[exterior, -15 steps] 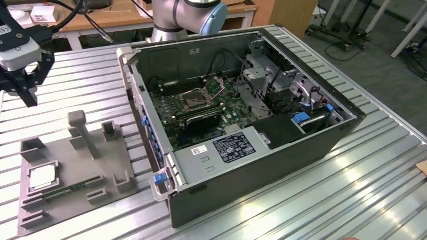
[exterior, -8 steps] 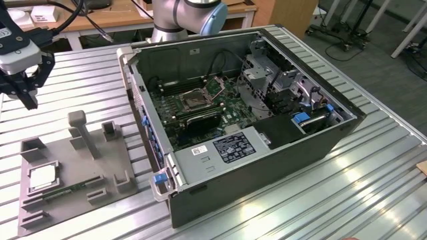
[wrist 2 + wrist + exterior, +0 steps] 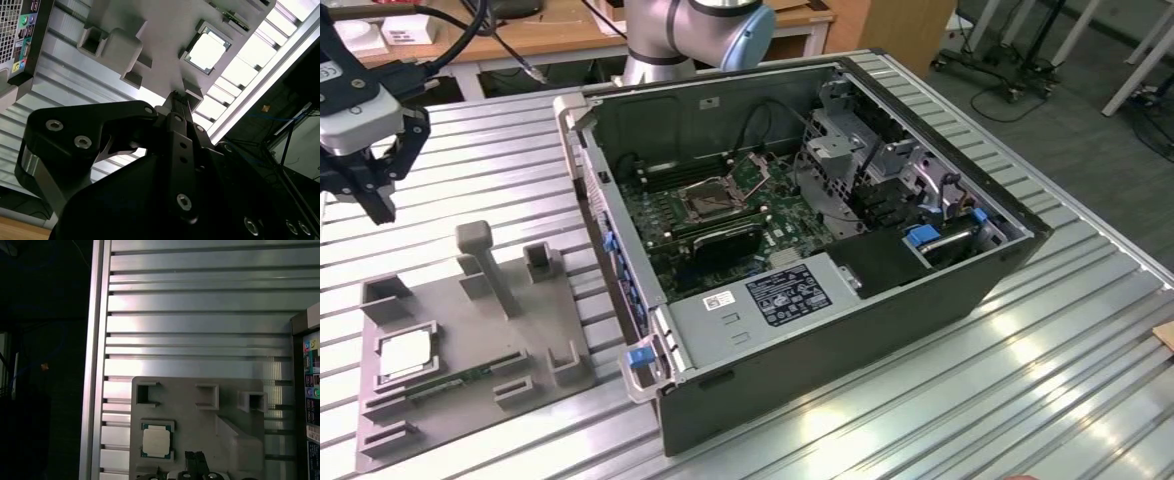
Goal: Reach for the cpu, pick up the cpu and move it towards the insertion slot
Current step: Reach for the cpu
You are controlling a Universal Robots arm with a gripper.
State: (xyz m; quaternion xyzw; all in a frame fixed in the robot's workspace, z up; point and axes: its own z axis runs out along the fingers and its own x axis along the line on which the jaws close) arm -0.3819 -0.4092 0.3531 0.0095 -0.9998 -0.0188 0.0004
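We see the cpu (image 3: 403, 355) lying flat in a square recess of the grey holder block (image 3: 467, 330), at the block's left edge in the exterior view. The block sits on the ribbed aluminium table (image 3: 1014, 400), at the exterior view's left. The chip's pale metal top faces up and nothing touches it. A green memory stick (image 3: 454, 382) lies in a narrow groove of the same block, just beside the cpu.

The jaws hang in the air at the exterior view's left, higher than the block and well apart from the cpu. In the first wrist view the two dark fingers (image 3: 190, 461) stand side by side with only a thin line between them. We read the jaws as closed, with nothing held. In that same view the cpu (image 3: 156, 442) sits in its recess near the finger ends. In the second wrist view the cpu (image 3: 206, 50) shows bright beyond the black linkage of the jaws.

The insertion slot (image 3: 716, 197) is on the motherboard (image 3: 774, 215) inside the open computer case (image 3: 881, 330). The case lies on its side in the middle of the table, to the exterior view's right of the block. The slot shows a shiny metal frame around a dark centre. It is well apart from both the cpu and the jaws, with the case's side wall standing between them.

The arm (image 3: 687, 35), grey with a blue cap, rises behind the case
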